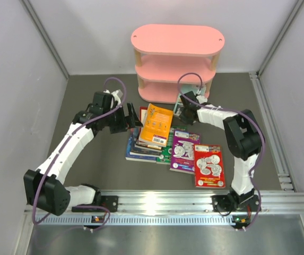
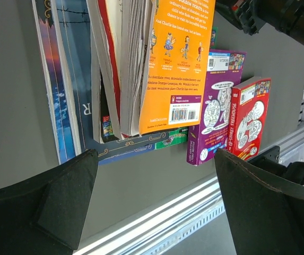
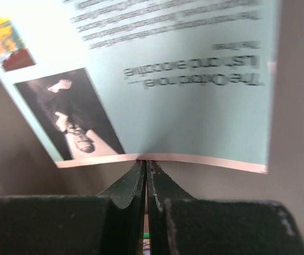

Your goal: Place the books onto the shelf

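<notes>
The pink shelf (image 1: 178, 40) stands at the back of the table. In front of it lies a stack of books with an orange one (image 1: 157, 125) on top. A purple book (image 1: 184, 151) and a red book (image 1: 208, 166) lie to its right. My left gripper (image 1: 132, 117) is open just left of the stack's far end. Its wrist view has the orange book (image 2: 175, 69) and a dark blue book (image 2: 69, 79) beyond the gap (image 2: 157, 202) between its wide fingers. My right gripper (image 1: 185, 108) is by the shelf's lowest board, shut (image 3: 146, 164) on the edge of a pale teal book (image 3: 194, 117).
An aluminium rail (image 1: 157, 202) runs along the near edge by the arm bases. White walls close in the left, right and back. A grey track (image 1: 271, 133) runs along the right wall. The right arm's purple cable (image 1: 191, 77) loops in front of the shelf.
</notes>
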Controlling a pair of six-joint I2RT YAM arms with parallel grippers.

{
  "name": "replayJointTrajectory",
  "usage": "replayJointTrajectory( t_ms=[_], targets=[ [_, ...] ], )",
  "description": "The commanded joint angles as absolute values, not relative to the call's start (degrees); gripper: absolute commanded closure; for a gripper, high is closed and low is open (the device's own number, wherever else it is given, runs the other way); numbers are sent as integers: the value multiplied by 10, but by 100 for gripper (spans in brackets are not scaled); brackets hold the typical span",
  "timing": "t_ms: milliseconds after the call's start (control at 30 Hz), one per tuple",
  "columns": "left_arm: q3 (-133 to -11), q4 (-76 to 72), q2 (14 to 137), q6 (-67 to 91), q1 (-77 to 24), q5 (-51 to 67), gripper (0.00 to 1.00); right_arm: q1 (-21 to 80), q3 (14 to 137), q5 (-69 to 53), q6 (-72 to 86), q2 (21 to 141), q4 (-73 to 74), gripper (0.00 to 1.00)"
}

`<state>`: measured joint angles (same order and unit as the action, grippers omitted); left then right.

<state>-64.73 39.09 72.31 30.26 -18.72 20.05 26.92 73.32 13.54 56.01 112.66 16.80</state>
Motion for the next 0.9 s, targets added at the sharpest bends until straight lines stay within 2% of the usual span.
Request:
replayJointTrajectory(
  t_ms=[0, 567, 867],
  targets=[
    [-664, 381, 728, 297, -183, 214, 4, 222, 755, 226, 522, 1110, 217, 100],
    [-629, 323, 723, 348, -183, 229, 4, 214, 798, 178, 441, 1061, 168, 100],
    [-627, 301, 724, 373, -183, 238, 4, 240, 829, 171, 391, 1098, 155, 100]
  ],
)
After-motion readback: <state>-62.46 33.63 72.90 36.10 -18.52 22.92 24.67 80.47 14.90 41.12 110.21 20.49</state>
